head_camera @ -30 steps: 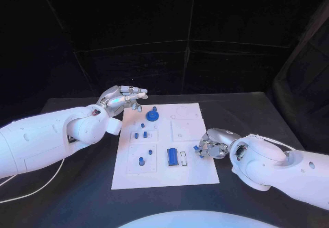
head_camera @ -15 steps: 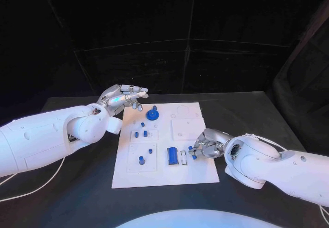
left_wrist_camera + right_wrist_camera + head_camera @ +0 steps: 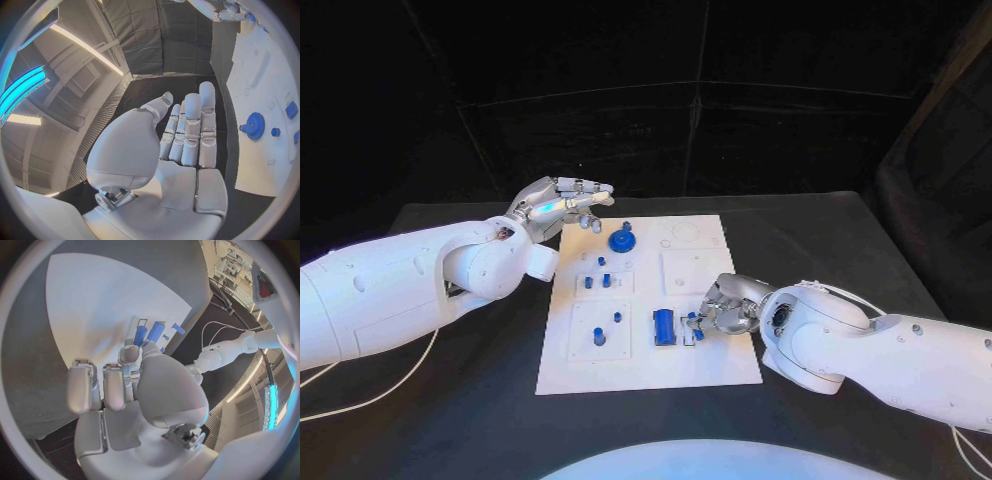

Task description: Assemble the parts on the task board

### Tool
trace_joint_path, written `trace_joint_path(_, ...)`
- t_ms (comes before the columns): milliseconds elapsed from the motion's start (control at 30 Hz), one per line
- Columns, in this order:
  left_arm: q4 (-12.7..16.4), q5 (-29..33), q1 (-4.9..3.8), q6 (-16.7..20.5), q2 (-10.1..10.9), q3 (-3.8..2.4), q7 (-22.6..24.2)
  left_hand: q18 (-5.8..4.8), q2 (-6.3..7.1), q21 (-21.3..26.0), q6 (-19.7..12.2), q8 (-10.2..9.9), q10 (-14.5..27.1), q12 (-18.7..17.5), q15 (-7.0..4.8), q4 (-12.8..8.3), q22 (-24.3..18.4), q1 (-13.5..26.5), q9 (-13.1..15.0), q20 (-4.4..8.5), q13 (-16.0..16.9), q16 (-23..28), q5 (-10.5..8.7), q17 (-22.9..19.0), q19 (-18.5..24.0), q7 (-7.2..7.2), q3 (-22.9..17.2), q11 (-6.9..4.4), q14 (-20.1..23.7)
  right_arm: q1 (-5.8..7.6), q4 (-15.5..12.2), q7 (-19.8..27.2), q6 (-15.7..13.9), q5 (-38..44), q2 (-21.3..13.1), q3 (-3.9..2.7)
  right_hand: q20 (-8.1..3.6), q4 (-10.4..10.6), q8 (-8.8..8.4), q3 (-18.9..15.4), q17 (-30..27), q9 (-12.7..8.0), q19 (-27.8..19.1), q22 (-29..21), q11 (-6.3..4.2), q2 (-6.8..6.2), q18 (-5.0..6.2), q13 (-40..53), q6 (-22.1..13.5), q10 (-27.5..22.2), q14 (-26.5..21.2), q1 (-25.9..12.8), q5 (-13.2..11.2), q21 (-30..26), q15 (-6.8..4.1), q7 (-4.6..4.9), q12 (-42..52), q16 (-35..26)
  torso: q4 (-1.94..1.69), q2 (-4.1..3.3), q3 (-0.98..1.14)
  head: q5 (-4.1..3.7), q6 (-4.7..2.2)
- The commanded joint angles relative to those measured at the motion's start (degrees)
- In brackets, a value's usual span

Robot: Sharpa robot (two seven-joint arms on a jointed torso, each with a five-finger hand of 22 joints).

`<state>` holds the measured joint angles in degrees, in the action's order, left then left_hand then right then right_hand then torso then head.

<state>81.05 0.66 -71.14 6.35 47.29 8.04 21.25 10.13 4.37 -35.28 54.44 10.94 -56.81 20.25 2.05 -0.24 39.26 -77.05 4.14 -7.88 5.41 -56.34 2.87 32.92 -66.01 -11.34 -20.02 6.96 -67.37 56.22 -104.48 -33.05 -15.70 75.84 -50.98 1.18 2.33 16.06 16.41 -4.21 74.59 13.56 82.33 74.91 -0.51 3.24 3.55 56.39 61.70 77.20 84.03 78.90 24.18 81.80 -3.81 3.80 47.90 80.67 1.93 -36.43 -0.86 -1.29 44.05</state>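
The white task board lies mid-table, also seen as the board and board. A blue gear stands at its far end, the same gear. Small blue pegs stand in the left plates, and a blue block sits in a slot. My right hand hovers at the board's right side and pinches a small blue part just beside the block; the hand has the part at its fingertips. My left hand hovers off the far left corner, fingers straight, holding nothing.
The black table surrounds the board. A white cable runs along the near left. Two outlined plates on the board's right half hold nothing. Dark curtains close off the back.
My right hand has moved left over the board's edge, carrying the small blue part up to the blue block. The left hand has stayed in place.
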Motion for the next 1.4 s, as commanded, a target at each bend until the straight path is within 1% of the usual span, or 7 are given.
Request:
trace_joint_path(33,0.1,0.1,-0.08,-0.8,0.0,-0.05,0.1,0.32,-0.23,0.3,-0.4,0.3,0.3,0.2,0.09,-0.1,-0.1,-0.2,-0.1,0.08,0.0,0.2,0.03,-0.1,0.3,0.08,0.4,0.11,0.4,0.06,0.1,-0.5,1.2,1.7,0.4,-0.01,-0.02,0.2,0.17,0.2,0.0,0.0,0.5,3.7,-0.12,0.04,-0.61,0.0,0.4,0.4,3.1,-0.6,0.2,0.3,-0.44,-0.04,0.2,0.2,0.09,0.01,0.03,0.04,0.01)
trace_joint_path(367,0.1,0.1,-0.08,-0.9,-0.1,-0.05,0.1,0.32,-0.23,0.3,-0.4,0.3,0.3,0.2,0.09,-0.1,-0.1,-0.2,-0.1,0.08,0.0,0.2,0.03,-0.1,0.3,0.08,0.4,0.11,0.4,0.06,0.7,-0.7,4.4,2.5,1.5,0.00,-0.07,0.1,0.17,0.3,0.0,0.1,0.4,3.6,-0.20,-0.03,-0.59,0.0,0.5,0.4,3.1,-0.5,0.2,0.3,-0.51,-0.13,0.1,0.2,0.06,0.05,0.03,0.07,0.21)
trace_joint_path(800,0.1,0.1,-0.08,-0.8,-0.1,-0.05,0.1,0.32,-0.23,0.3,-0.4,0.3,0.3,0.2,0.09,-0.1,-0.1,-0.2,-0.1,0.08,0.0,0.2,0.03,-0.1,0.3,0.08,0.4,0.11,0.4,0.06,1.1,-0.9,4.6,4.6,2.0,0.00,-0.22,0.5,-0.11,-0.2,-0.2,0.5,0.3,3.5,-0.20,-0.06,-0.56,-0.2,0.9,0.5,3.1,-2.5,-1.1,0.2,-0.57,-0.11,-0.4,0.0,0.08,0.09,0.02,0.11,0.22)
trace_joint_path(900,0.1,0.1,-0.08,-0.8,-0.1,-0.05,0.1,0.32,-0.23,0.3,-0.4,0.3,0.3,0.2,0.09,-0.1,-0.1,-0.2,-0.1,0.08,0.0,0.2,0.03,-0.1,0.3,0.08,0.4,0.11,0.4,0.06,1.2,-0.9,4.1,5.8,2.1,0.00,-0.14,0.6,-0.33,-2.0,-0.5,0.7,0.1,3.2,-0.02,-0.66,-0.51,-0.3,1.2,0.6,3.0,-5.7,-2.6,0.0,-0.42,0.05,-0.8,-0.2,0.08,0.10,0.04,0.14,0.21)
trace_joint_path(1000,0.1,0.1,-0.08,-0.9,-0.1,-0.05,0.1,0.32,-0.23,0.3,-0.4,0.3,0.3,0.2,0.09,-0.1,-0.1,-0.2,-0.1,0.08,0.0,0.2,0.03,-0.1,0.3,0.08,0.4,0.11,0.4,0.06,1.2,-0.9,3.7,6.4,2.2,0.00,-0.07,0.6,-0.59,-4.5,-0.8,1.1,0.0,3.0,-0.05,-1.05,-0.44,-0.4,1.4,0.6,2.9,-9.3,-7.3,-0.2,-0.41,-0.03,-1.2,-0.5,0.07,0.08,0.05,0.14,0.17)
trace_joint_path(1067,0.1,0.1,-0.08,-0.9,-0.1,-0.05,0.1,0.32,-0.23,0.3,-0.4,0.3,0.3,0.2,0.09,-0.1,-0.1,-0.2,-0.1,0.08,0.0,0.2,0.03,-0.1,0.3,0.08,0.4,0.11,0.4,0.06,1.3,-0.9,3.5,6.7,2.3,0.00,-0.09,0.5,-0.79,-5.5,-1.0,1.4,-0.1,2.9,-0.06,-1.03,-0.41,-0.5,1.4,0.6,2.9,-10.3,-9.2,-0.3,-0.44,-0.06,-1.5,-0.6,0.09,0.10,0.05,0.17,0.13)
trace_joint_path(1400,0.1,0.1,-0.08,-0.9,-0.1,-0.05,0.0,0.32,-0.23,0.3,-0.4,0.3,0.3,0.2,0.09,-0.1,-0.1,-0.2,-0.1,0.08,0.0,0.2,0.03,-0.1,0.3,0.08,0.4,0.11,0.4,0.06,1.4,-0.8,3.0,7.7,2.2,0.00,-0.09,0.5,-1.23,-7.5,-1.2,2.1,-0.3,2.6,-0.04,-0.60,-0.33,-0.5,1.4,0.5,2.9,-11.5,-12.3,-0.6,-0.44,-0.06,-2.2,-0.9,0.13,0.12,0.05,0.10,0.04)
